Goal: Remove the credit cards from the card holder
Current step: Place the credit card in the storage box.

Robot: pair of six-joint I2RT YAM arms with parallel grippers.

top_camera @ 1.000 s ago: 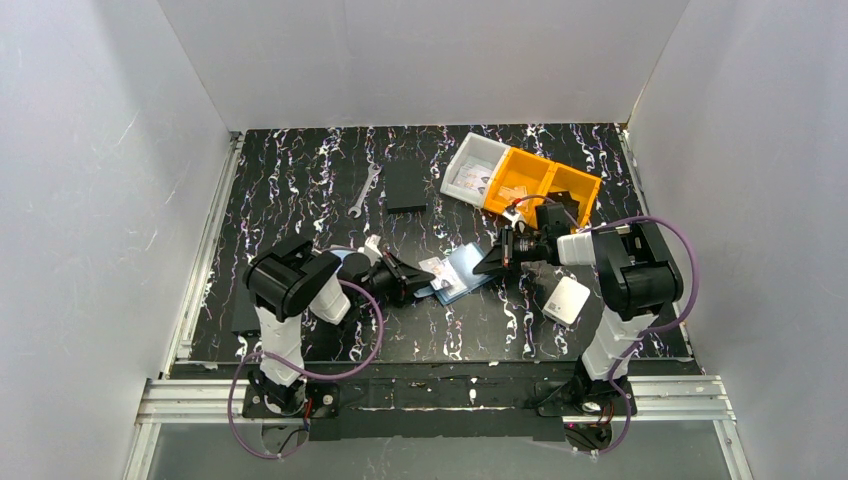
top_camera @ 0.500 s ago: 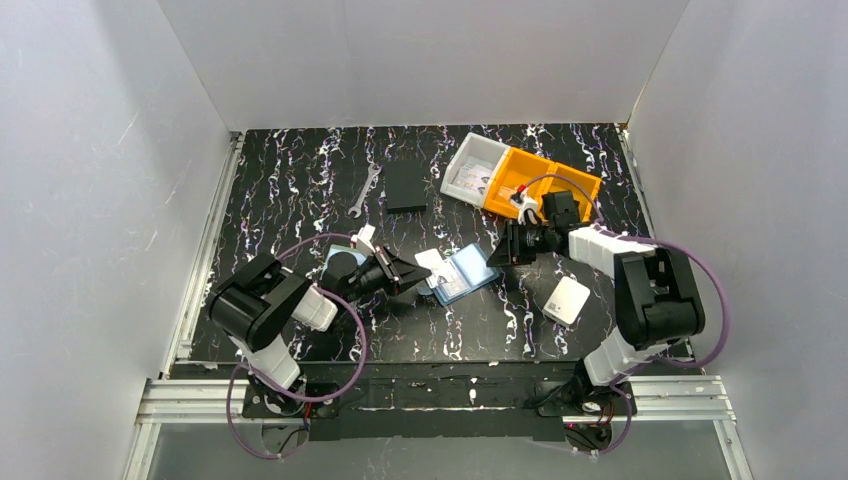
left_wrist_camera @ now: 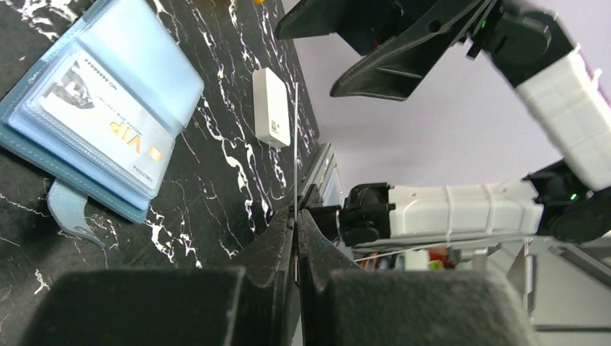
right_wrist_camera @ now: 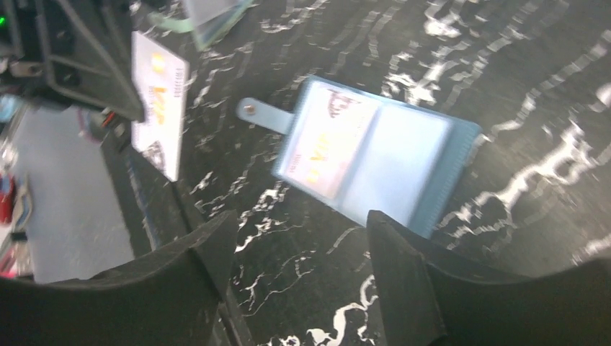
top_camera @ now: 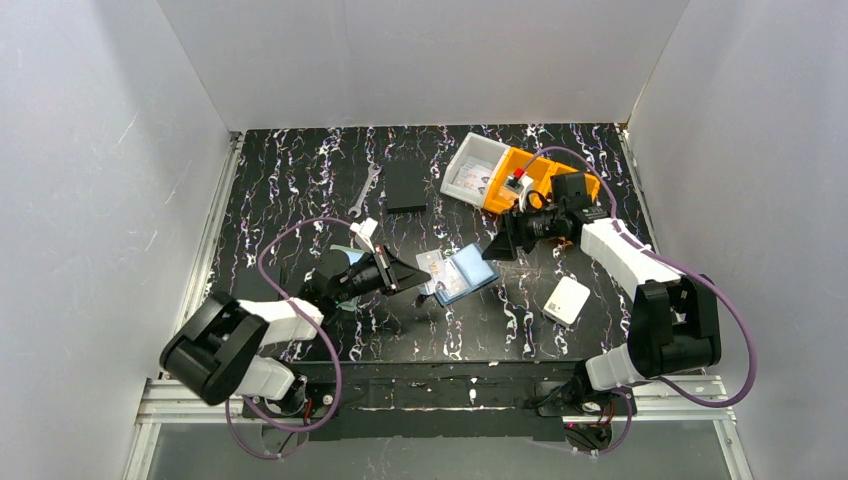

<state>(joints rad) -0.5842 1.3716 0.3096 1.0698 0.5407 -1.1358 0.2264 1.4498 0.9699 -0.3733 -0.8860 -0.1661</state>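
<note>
The blue card holder (top_camera: 466, 273) lies open and flat on the black marbled table, with a pale credit card marked VIP (left_wrist_camera: 108, 121) still in its left clear pocket. My left gripper (top_camera: 411, 273) sits just left of it, shut on another credit card (right_wrist_camera: 160, 101). That card stands on edge and shows only as a thin line (left_wrist_camera: 296, 144) in the left wrist view. My right gripper (top_camera: 500, 246) hovers open to the right of the holder (right_wrist_camera: 375, 151) with nothing between its fingers (right_wrist_camera: 302, 238).
A white rounded box (top_camera: 566, 299) lies at the right front. Yellow bins (top_camera: 548, 180) and a white bin (top_camera: 470, 166) stand at the back right. A wrench (top_camera: 365, 190) and a flat black rectangle (top_camera: 406, 185) lie at the back middle. A pale blue item (top_camera: 343, 256) lies behind the left gripper.
My right gripper has risen from the holder's right edge and opened wide. The left gripper still grips its card beside the holder; its arm swung leftward.
</note>
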